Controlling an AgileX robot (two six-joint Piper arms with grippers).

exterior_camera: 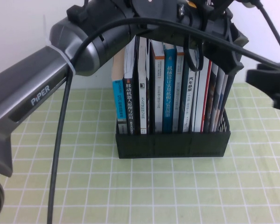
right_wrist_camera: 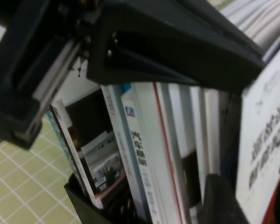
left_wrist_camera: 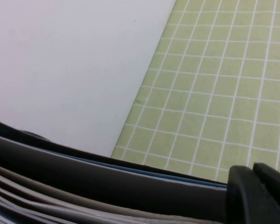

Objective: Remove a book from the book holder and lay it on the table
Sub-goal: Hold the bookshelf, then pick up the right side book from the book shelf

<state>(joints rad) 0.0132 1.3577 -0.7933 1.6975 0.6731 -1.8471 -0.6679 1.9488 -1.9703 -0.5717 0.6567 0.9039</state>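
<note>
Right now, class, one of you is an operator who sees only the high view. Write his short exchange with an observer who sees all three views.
Operator: The left gripper is over the book holder, the right gripper beside it. Is the book showing its cover?
Observer: Yes, the right wrist view shows its white cover with black characters.
Operator: What lies behind the holder?
Observer: The left wrist view shows the table running up to a white wall.

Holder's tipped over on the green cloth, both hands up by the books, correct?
No: the high view shows the book holder standing upright on the table. Left hand is over the books, right hand beside the holder's right end.
</note>
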